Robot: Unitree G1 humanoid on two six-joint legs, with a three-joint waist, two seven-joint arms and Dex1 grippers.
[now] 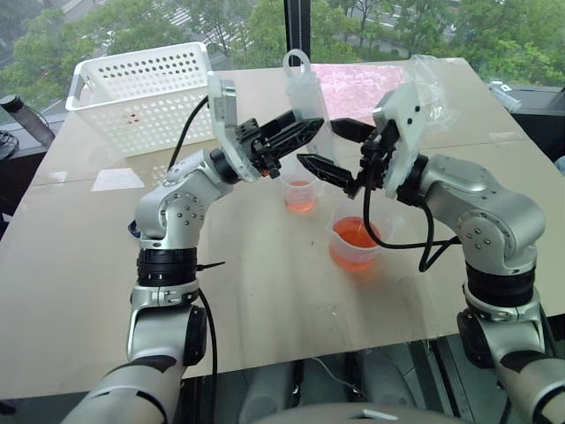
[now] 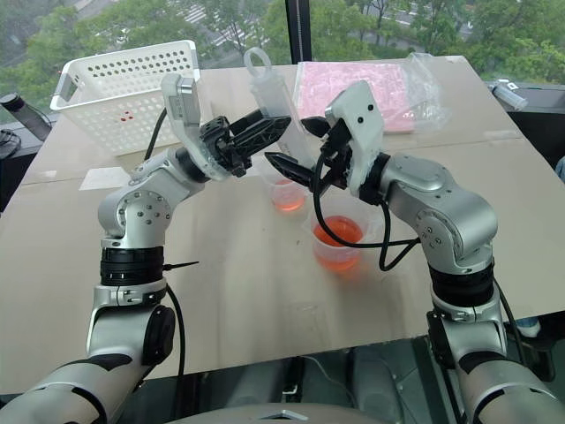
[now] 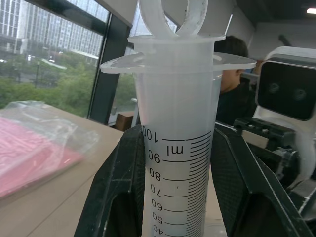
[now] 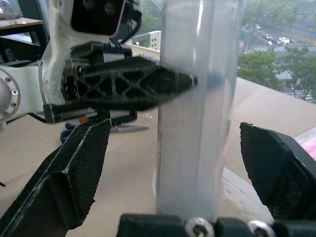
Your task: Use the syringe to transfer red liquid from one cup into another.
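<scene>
My left gripper is shut on the syringe, a clear graduated barrel held upright with its plunger ring on top. The left wrist view shows the syringe squeezed between both black fingers. It hangs above the smaller, narrower cup, which holds some red liquid. The larger cup stands nearer and to the right with more red liquid. My right gripper is open beside the syringe. In the right wrist view the barrel stands between its spread fingers without touching them.
A white perforated basket sits at the table's far left. A clear bag of pink sheets lies at the far middle by the window. Scissors lie on the table behind my left arm. A person is in the background.
</scene>
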